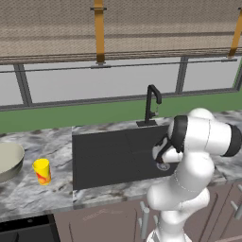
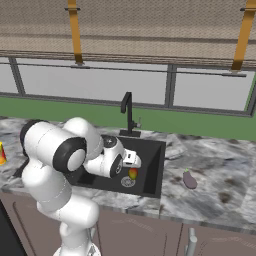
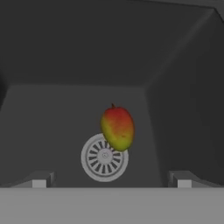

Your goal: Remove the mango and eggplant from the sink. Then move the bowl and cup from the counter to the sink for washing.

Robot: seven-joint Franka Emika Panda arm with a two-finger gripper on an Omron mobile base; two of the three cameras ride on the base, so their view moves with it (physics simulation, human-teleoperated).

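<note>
**Now: pincer wide above the mango**

Down in the sink [image 2: 150, 172], the pincer [image 3: 111, 181] hangs wide and empty; the mango [image 3: 117, 128] lies straight ahead of it, overlapping the drain [image 3: 104, 157]; the eggplant [image 2: 189, 179] rests on the tabletop [image 2: 215, 185] off to its right.

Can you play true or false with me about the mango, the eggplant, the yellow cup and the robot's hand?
1. The mango is lying in the sink, next to the round drain. True.
2. The eggplant is in the sink too. False: it lies on the counter to the right of the sink.
3. The gripper is squeezing the mango. False: its jaws are open and the mango lies untouched ahead of them.
4. The yellow cup stands on the counter beside the bowl. True.
5. The cup is inside the bowl. False: it stands apart from it.
</note>
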